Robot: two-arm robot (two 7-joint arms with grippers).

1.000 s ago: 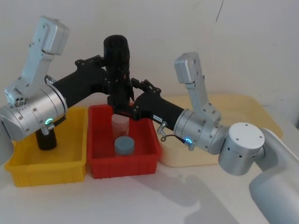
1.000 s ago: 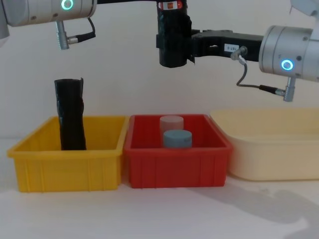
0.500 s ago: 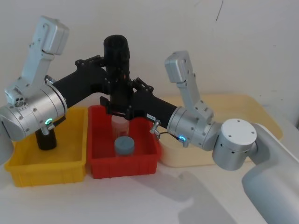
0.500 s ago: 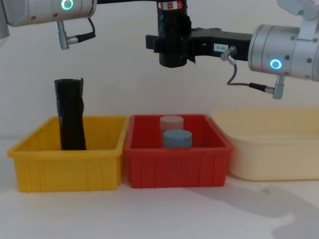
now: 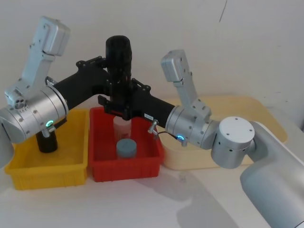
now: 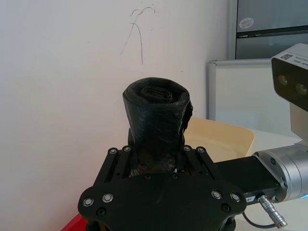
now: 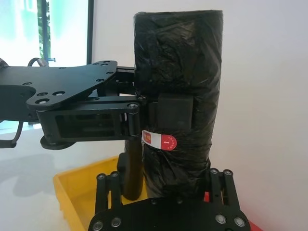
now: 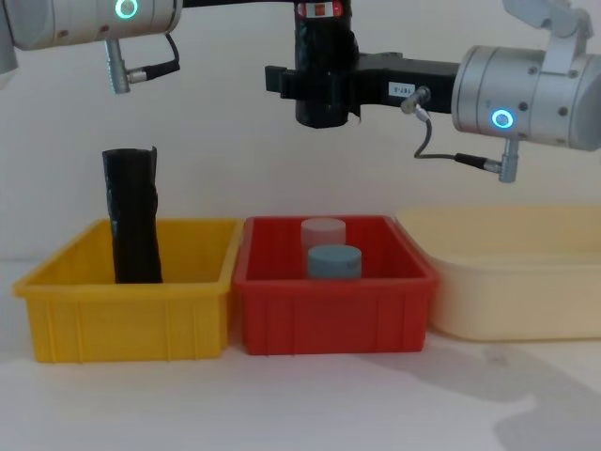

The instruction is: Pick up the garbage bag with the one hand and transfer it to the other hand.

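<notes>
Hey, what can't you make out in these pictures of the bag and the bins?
Bag top: chest view, cut off by the upper edge.
Bag bottom: left wrist view, hidden behind the left gripper.
Label print: right wrist view, too small to read.
Thin roll base: chest view, behind the yellow bin's wall.
Pale cylinder: chest view, lower part behind the grey cylinder.

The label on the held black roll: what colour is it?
Red-and-white label, best in right wrist view.
</notes>
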